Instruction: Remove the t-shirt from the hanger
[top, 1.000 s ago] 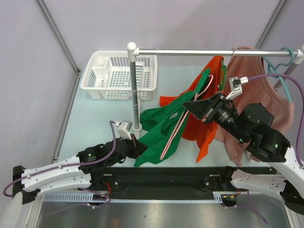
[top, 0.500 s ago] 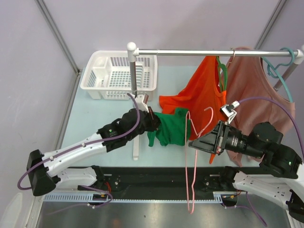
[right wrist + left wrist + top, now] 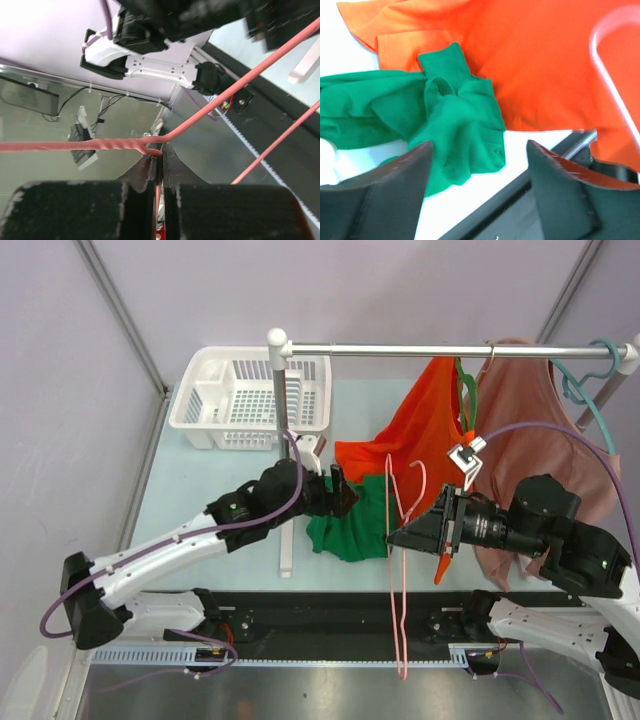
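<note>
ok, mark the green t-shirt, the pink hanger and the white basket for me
green t-shirt (image 3: pixel 460 120), left wrist view, bunched middle of the fabric.
pink hanger (image 3: pixel 115 144), right wrist view, twisted neck of the wire.
white basket (image 3: pixel 190 390), top external view, left rim.

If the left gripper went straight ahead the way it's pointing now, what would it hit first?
Probably the crumpled green t-shirt, right ahead of the open left gripper; the orange shirt lies beyond. Depth is unclear.
</note>
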Robot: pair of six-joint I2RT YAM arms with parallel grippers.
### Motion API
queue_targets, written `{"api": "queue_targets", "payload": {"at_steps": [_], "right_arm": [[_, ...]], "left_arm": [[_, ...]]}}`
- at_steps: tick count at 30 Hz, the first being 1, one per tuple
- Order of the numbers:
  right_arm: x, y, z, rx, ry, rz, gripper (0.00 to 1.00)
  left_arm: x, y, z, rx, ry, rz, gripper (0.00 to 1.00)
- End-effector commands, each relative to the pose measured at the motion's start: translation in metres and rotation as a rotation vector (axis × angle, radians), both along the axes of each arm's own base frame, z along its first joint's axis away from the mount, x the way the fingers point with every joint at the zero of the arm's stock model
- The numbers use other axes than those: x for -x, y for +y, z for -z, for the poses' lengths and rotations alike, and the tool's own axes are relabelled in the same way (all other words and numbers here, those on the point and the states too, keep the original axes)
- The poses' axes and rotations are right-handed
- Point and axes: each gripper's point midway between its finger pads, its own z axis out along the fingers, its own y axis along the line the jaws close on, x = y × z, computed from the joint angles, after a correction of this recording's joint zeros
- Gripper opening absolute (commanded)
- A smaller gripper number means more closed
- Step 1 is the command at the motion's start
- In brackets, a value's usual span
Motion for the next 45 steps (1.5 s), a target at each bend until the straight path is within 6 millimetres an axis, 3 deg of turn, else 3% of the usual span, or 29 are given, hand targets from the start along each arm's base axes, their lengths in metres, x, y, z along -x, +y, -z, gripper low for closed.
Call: {"api": "queue_targets", "payload": {"at_steps": [1,3,4,5,7,9,12,13,14,16,17,18,19,20,22,23,26,29,36,38,39,43,45], "right_arm": [[-0.013,0.001,-0.013,0.028,-0.126,0.031,0.0],[-0.022,0.001,-0.013,0.048,-0.158,0.065,0.0],[-0.026,0.001,-0.012,0.062,-0.166,0.08,0.0],[-0.034,0.003,-0.009,0.086,-0.171,0.107,0.0],[-0.045,0.005,-0.006,0.109,-0.198,0.142,0.0],[-0.058,0.01,0.0,0.138,-0.225,0.17,0.0],[-0.086,0.011,0.01,0.206,-0.246,0.284,0.0],[-0.096,0.01,0.011,0.218,-0.252,0.329,0.0],[-0.103,0.013,0.012,0.222,-0.253,0.351,0.0],[-0.112,0.014,0.012,0.219,-0.248,0.397,0.0],[-0.116,0.016,0.009,0.201,-0.254,0.411,0.0],[-0.119,0.018,0.01,0.197,-0.254,0.42,0.0],[-0.122,0.019,0.008,0.186,-0.247,0.436,0.0],[-0.124,0.02,0.005,0.174,-0.248,0.446,0.0],[-0.125,0.022,0.002,0.161,-0.245,0.449,0.0],[-0.126,0.024,-0.001,0.149,-0.246,0.45,0.0],[-0.123,0.025,-0.005,0.133,-0.248,0.436,0.0],[-0.12,0.024,-0.007,0.126,-0.249,0.426,0.0],[-0.113,0.02,-0.011,0.102,-0.244,0.414,0.0],[-0.111,0.02,-0.012,0.097,-0.243,0.407,0.0],[-0.11,0.019,-0.013,0.091,-0.242,0.405,0.01],[-0.109,0.018,-0.018,0.074,-0.247,0.406,0.01],[-0.108,0.018,-0.02,0.073,-0.255,0.402,0.07]], "left_arm": [[0.034,0.012,-0.03,0.051,-0.027,0.151,0.86],[0.064,0.017,-0.04,0.138,-0.037,0.267,0.86],[0.077,0.015,-0.057,0.219,-0.069,0.327,0.86],[0.107,0.018,-0.065,0.294,-0.069,0.453,0.86],[0.136,0.02,-0.092,0.43,-0.104,0.552,0.9],[0.159,0.026,-0.106,0.5,-0.117,0.583,0.89],[0.168,0.023,-0.113,0.49,-0.109,0.563,0.88],[0.168,0.02,-0.108,0.463,-0.09,0.552,0.87],[0.162,0.02,-0.118,0.466,-0.105,0.505,0.87],[0.169,0.008,-0.107,0.398,-0.08,0.511,0.87],[0.163,0.007,-0.121,0.395,-0.11,0.477,0.87],[0.159,-0.001,-0.103,0.31,-0.089,0.441,0.87],[0.155,-0.004,-0.103,0.281,-0.091,0.42,0.87],[0.151,-0.007,-0.114,0.276,-0.099,0.403,0.87],[0.141,-0.016,-0.098,0.181,-0.08,0.359,0.84],[0.139,-0.019,-0.108,0.182,-0.097,0.359,0.82],[0.133,-0.025,-0.111,0.167,-0.115,0.342,0.77],[0.129,-0.028,-0.118,0.184,-0.138,0.333,0.66],[0.129,-0.04,-0.123,0.18,-0.149,0.353,0.27],[0.129,-0.042,-0.126,0.179,-0.158,0.359,0.23],[0.128,-0.044,-0.123,0.164,-0.156,0.358,0.16],[0.125,-0.045,-0.126,0.153,-0.168,0.351,0.13],[0.123,-0.045,-0.131,0.157,-0.174,0.343,0.0]]}}
